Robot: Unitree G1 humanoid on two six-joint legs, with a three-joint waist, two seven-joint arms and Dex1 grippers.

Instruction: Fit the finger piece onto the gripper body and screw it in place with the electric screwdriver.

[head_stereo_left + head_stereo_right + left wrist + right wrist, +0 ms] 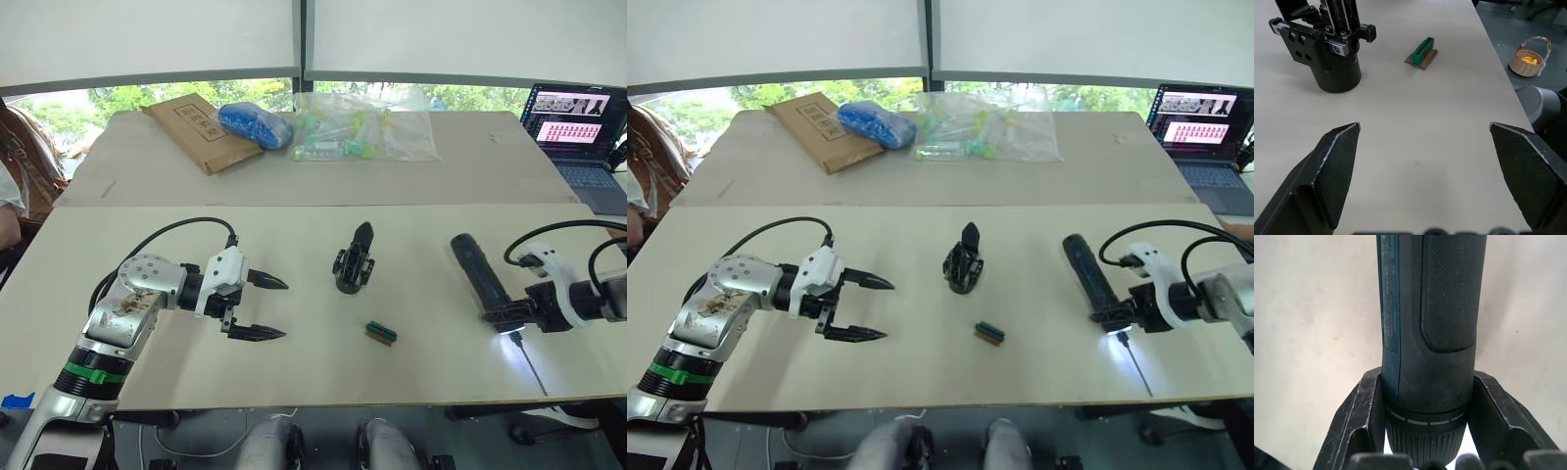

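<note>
The worktop (294,372) is pale, flat and smooth, so small parts on it could skate if nudged.

The screwdriver (477,274) is the biggest of my task things — a long, thick, stiff cylinder lying at about 3 o'clock from the gripper body, well apart from it, its bit and lit tip toward the near edge. My right tool (505,315) is closed on it low down, just above the ribbed collar, fingers (1359,416) pressed to both sides of the barrel. I judge it the heaviest piece here and tail-heavy from this hold, so it may droop when lifted; the textured grip panel higher up would balance it better.

The gripper body (353,262) stands upright mid-worktop on its round base, one pointed finger rising from it. It looks rigid and compact, but it is narrow-based and could tip. I would take it by the round base, not the linkages.

My left tool (257,306) hovers wide open and empty, at about 9 o'clock from the body.

A small green block (381,333) lies at roughly 5 o'clock from the body.

The finger piece — I cannot pick it out loose anywhere. By its description I would expect it to be light, hard and slippery, best pinched across its thick end.
</note>
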